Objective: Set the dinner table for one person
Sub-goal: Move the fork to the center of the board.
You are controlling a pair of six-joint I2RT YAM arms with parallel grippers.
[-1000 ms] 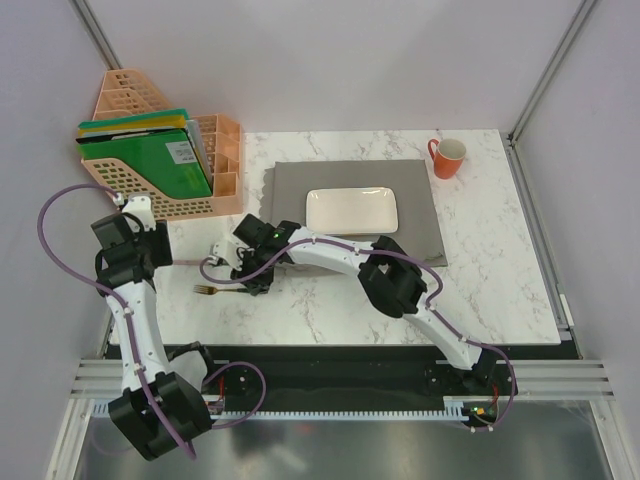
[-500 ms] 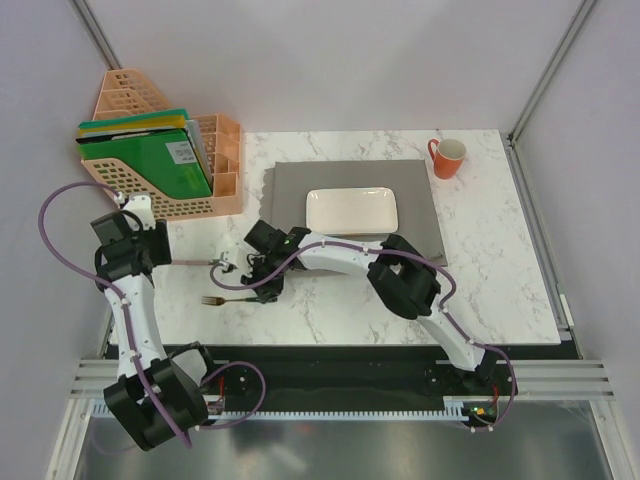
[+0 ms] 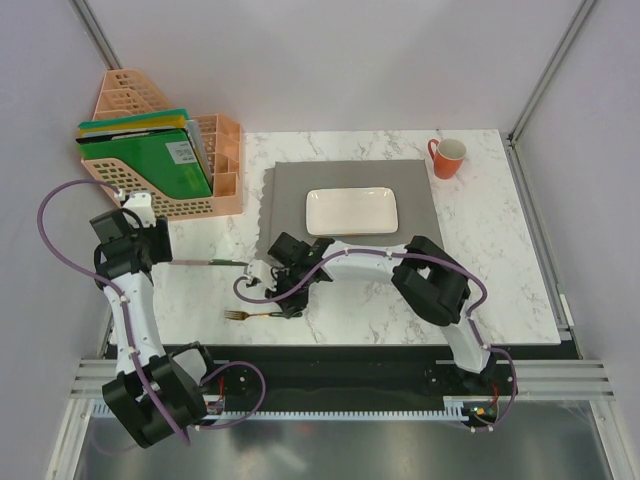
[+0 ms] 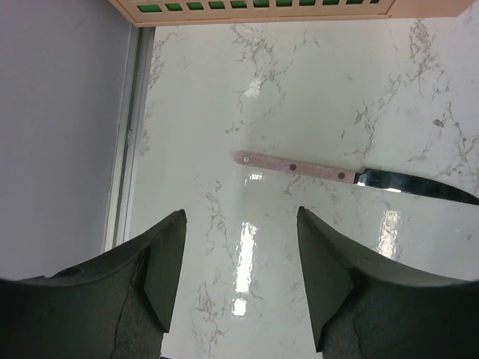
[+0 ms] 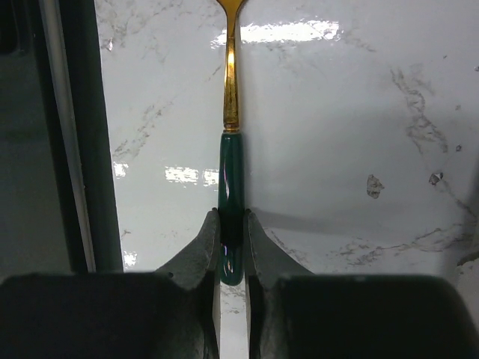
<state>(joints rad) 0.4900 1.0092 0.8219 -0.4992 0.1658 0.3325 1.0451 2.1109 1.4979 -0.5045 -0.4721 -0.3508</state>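
Note:
The dinner table [image 3: 490, 280] is a white marble top with grey veins. A fork [image 3: 238, 315] with gold tines and a green handle [image 5: 231, 179] lies low over it near the front edge. My right gripper [image 3: 283, 302] is shut on the handle's end [image 5: 231, 221]. A knife [image 3: 210, 263] with a pink handle [image 4: 296, 167] lies flat on the table to the left. My left gripper [image 4: 239, 224] is open just short of the knife's handle end, with nothing between its fingers.
A grey placemat [image 3: 420, 215] holds a white rectangular plate [image 3: 351, 211] at mid-table. An orange mug [image 3: 447, 157] stands at the back right. A peach file rack [image 3: 165, 150] with green folders fills the back left corner. The table's near edge [image 5: 82, 149] is close to the fork.
My right gripper has closed on the fork's handle and carried it right and toward the near edge, uncovering the knife. The left arm has stayed nearly still.

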